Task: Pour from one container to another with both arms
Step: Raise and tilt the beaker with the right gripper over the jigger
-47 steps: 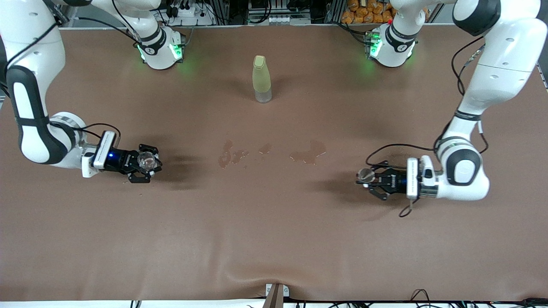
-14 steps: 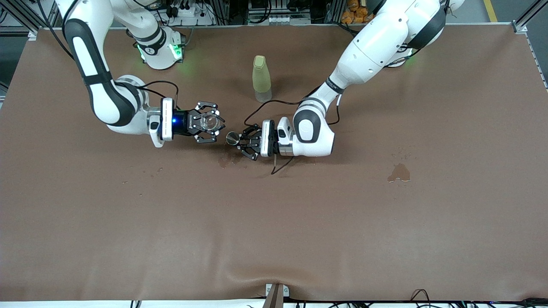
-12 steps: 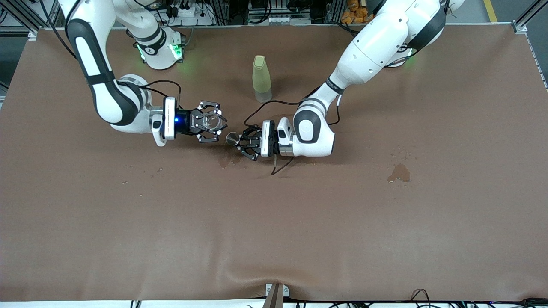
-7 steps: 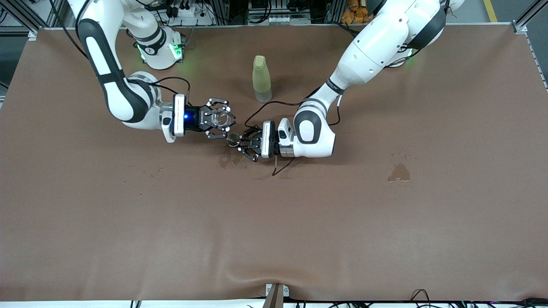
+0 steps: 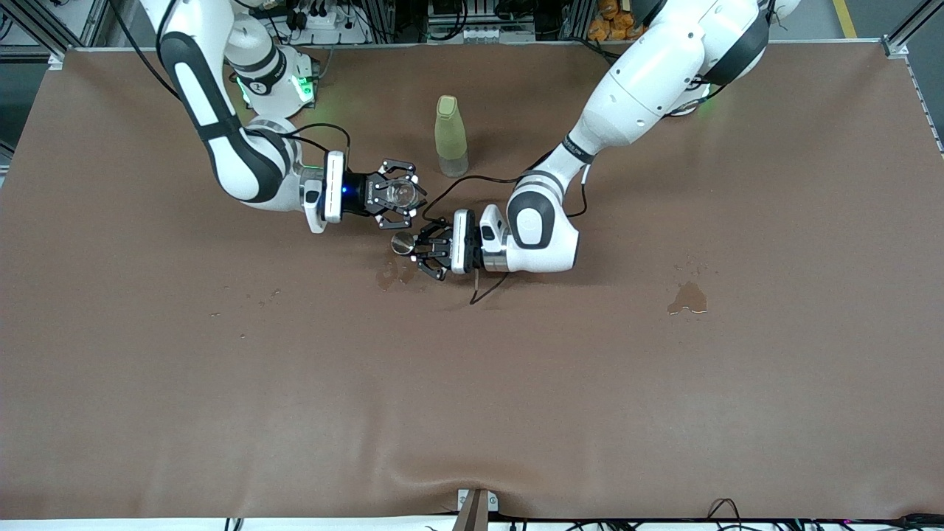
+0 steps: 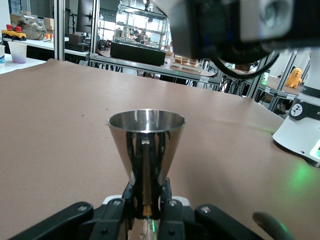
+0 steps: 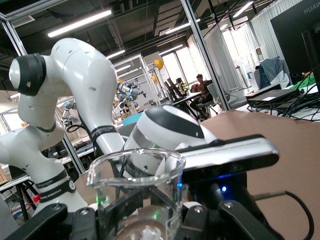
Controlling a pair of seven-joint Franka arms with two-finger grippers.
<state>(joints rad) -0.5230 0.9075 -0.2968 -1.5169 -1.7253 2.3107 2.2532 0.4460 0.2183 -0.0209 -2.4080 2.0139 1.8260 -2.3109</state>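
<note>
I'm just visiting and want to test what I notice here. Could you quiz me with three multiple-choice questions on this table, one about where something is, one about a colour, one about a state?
1. Where does the bottle stand?
A. Nearer the robots' bases than both grippers
B. At the table edge nearest the front camera
C. In a gripper

2. What colour is the bottle?
A. Red
B. Pale yellow-green
C. Black

3. How is the metal jigger placed?
A. Lying on the table
B. Upside down on the bottle
C. Held upright in the left gripper

Answers: 1 A, it stands higher in the front view than both grippers. 2 B, as the front view shows. 3 C, the fingers clamp its waist; the right gripper holds the glass cup.
</note>
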